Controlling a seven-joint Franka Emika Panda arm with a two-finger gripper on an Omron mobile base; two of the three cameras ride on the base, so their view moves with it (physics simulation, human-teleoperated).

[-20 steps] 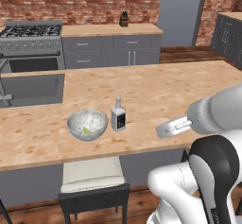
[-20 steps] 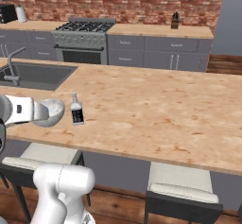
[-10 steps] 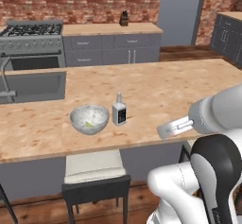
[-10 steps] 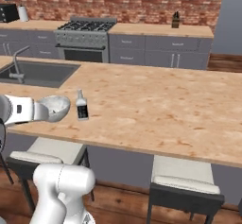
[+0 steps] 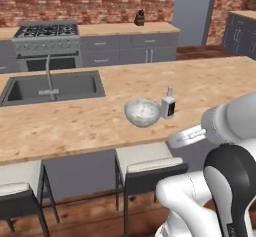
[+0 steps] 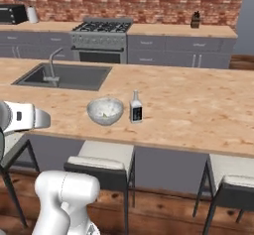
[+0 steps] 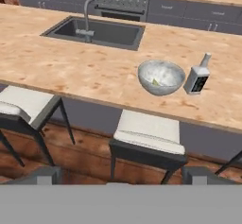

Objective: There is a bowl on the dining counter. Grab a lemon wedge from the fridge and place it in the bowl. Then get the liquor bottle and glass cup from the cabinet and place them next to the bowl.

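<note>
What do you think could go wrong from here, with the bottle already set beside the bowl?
The bottle stands close beside the bowl, so setting a glass there could tip it. Both sit near the counter edge, so a nudge might push them off. The open gripper holds nothing, and the glass has yet to be fetched.

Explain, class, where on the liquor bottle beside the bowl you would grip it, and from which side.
Grip the liquor bottle across its flat-sided body, just below the narrow neck. It stands upright, so come in level from the stool side or the far side from the bowl, which sits close beside it.
</note>
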